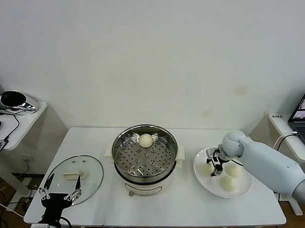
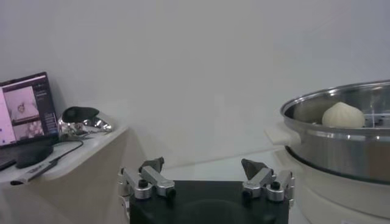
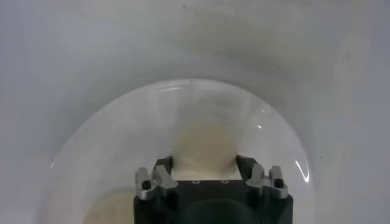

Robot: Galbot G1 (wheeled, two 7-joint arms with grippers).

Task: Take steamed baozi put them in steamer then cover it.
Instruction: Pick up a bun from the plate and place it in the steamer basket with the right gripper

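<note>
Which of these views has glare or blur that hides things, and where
Right wrist view: the bun between the right gripper fingers is a soft cream blur, and the white plate rim shows glare streaks. Head view: even light, with reflections on the glass cover. Left wrist view: the steamer wall is shiny.

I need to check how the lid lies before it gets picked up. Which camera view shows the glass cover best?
The head view: the whole cover lies flat on the table, handle up, left of the steamer, with the left gripper over its near edge. Neither wrist view shows the cover at all.
</note>
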